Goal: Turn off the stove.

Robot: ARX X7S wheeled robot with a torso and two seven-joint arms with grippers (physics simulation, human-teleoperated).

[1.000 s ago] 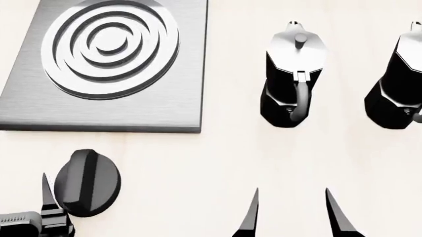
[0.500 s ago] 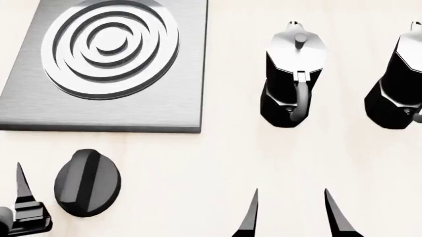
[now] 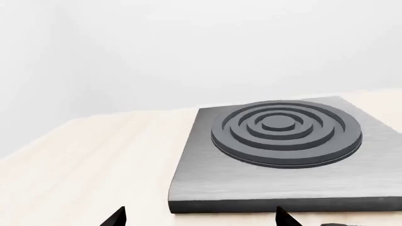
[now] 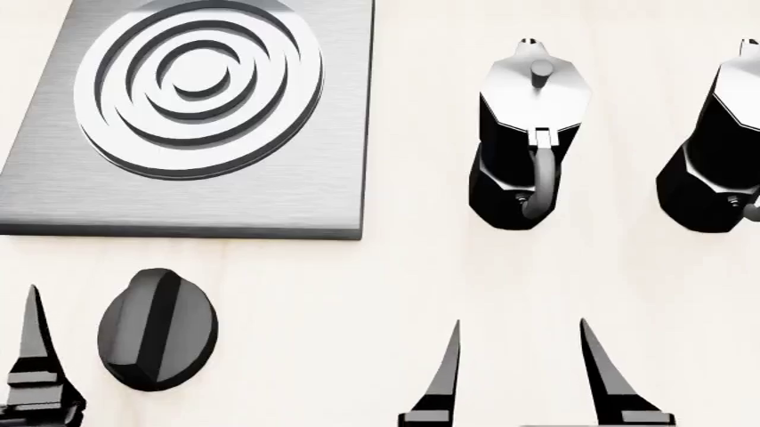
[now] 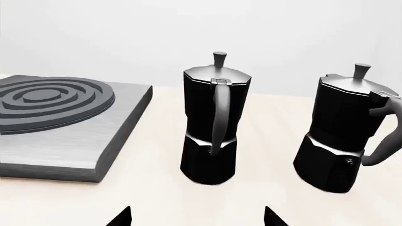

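Note:
The stove (image 4: pixel 196 191) is a flat brushed-grey slab at the far left with a round ringed burner (image 4: pixel 196 84). Its separate black ridged knob (image 4: pixel 157 329) lies on the table in front of the slab. One of my left gripper's fingers (image 4: pixel 34 351) stands just left of the knob, apart from it. In the left wrist view my left gripper (image 3: pixel 199 217) is open and empty, facing the slab's (image 3: pixel 276 181) front edge. My right gripper (image 4: pixel 521 356) is open and empty in front of the nearer moka pot, and it also shows open in the right wrist view (image 5: pixel 196 216).
Two black-and-silver moka pots (image 4: pixel 531 133) (image 4: pixel 718 151) stand upright at the right, handles toward me. They also show in the right wrist view (image 5: pixel 215 125) (image 5: pixel 342 132), beside the slab (image 5: pixel 56 141). The table (image 4: pixel 356 294) is pale wood.
My left gripper's finger has moved left, away from the knob it stood against a second ago. My right gripper has come slightly forward into view. The knob stays in place.

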